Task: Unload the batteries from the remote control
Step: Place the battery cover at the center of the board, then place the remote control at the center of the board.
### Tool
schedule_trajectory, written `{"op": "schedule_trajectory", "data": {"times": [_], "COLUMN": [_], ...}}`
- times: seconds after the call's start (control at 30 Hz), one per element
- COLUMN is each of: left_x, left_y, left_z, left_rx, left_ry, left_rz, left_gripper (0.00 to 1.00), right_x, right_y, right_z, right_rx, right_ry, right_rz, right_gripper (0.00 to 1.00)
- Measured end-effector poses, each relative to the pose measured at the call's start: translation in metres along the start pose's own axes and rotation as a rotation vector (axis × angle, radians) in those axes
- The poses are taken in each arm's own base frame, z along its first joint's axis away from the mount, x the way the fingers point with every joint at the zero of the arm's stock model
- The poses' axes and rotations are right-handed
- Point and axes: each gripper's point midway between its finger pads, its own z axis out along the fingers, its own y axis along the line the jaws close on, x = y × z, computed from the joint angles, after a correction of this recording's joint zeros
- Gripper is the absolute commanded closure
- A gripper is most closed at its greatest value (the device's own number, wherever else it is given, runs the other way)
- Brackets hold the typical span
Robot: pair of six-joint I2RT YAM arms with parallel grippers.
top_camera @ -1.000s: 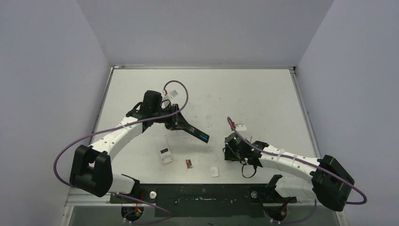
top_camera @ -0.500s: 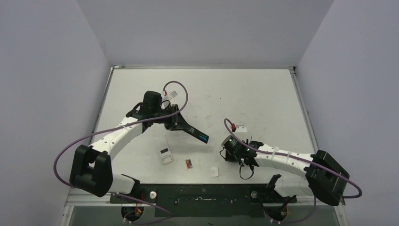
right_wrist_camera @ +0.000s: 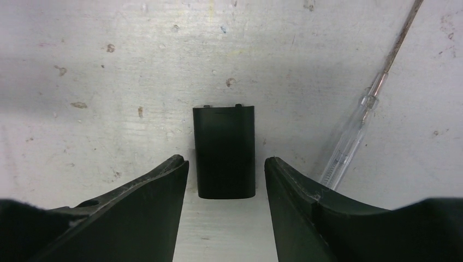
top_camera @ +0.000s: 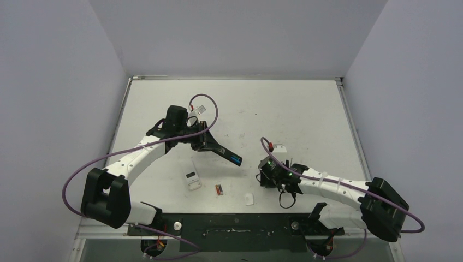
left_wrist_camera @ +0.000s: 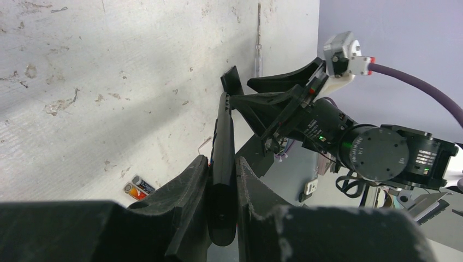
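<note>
My left gripper [top_camera: 205, 141] [left_wrist_camera: 221, 164] is shut on a black remote control [top_camera: 225, 153] [left_wrist_camera: 223, 158], held edge-on above the table with a blue spot at its far end. Two batteries [top_camera: 219, 189] [left_wrist_camera: 138, 187], one reddish-brown and one dark, lie side by side on the table below it. My right gripper [top_camera: 266, 176] [right_wrist_camera: 226, 161] is open, pointing down at a small black rectangular plate [right_wrist_camera: 224, 152] that lies flat on the table between its fingers, touching neither.
A white remote [top_camera: 192, 178] lies left of the batteries. A small white rounded piece [top_camera: 249, 199] sits near the front edge. A clear thin tool [right_wrist_camera: 355, 134] lies beside the right finger.
My right gripper has opened wider over the black plate and its arm has shifted slightly. The left arm and the remote control have not moved.
</note>
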Motion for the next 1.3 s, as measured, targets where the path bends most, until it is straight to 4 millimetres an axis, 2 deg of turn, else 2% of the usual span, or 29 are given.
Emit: {"op": "schedule_trajectory", "data": {"times": [0.1, 0.17, 0.27, 0.37, 0.43, 0.57, 0.67, 0.87, 1.3], "left_x": [0.000, 0.000, 0.000, 0.001, 0.001, 0.003, 0.005, 0.010, 0.016], "left_y": [0.000, 0.000, -0.001, -0.004, -0.008, -0.015, -0.019, -0.022, -0.033], "left_z": [0.000, 0.000, 0.000, 0.000, 0.000, 0.000, 0.000, 0.000, -0.005], "left_rx": [-0.001, -0.001, 0.004, 0.023, 0.041, 0.074, 0.093, 0.112, 0.166], "left_ry": [-0.001, -0.001, 0.001, 0.007, 0.013, 0.024, 0.036, 0.057, 0.101], "left_rz": [0.000, 0.000, 0.002, 0.008, 0.015, 0.032, 0.041, 0.043, 0.074], "left_gripper": [1.00, 1.00, 1.00, 1.00, 1.00, 1.00, 1.00, 1.00, 1.00], "right_x": [-0.012, -0.027, -0.058, -0.080, -0.088, -0.093, -0.095, -0.091, -0.092], "right_y": [0.006, 0.017, 0.043, 0.071, 0.086, 0.113, 0.130, 0.135, 0.134], "right_z": [-0.009, -0.021, -0.048, -0.076, -0.087, -0.092, -0.088, -0.083, -0.082], "right_rx": [-0.048, -0.126, -0.302, -0.481, -0.556, -0.636, -0.670, -0.691, -0.684], "right_ry": [-0.043, -0.106, -0.238, -0.355, -0.397, -0.393, -0.378, -0.374, -0.396], "right_rz": [-0.019, -0.037, -0.092, -0.204, -0.294, -0.472, -0.581, -0.694, -0.760], "right_gripper": [0.40, 0.34, 0.25, 0.23, 0.23, 0.23, 0.27, 0.33, 0.58]}}
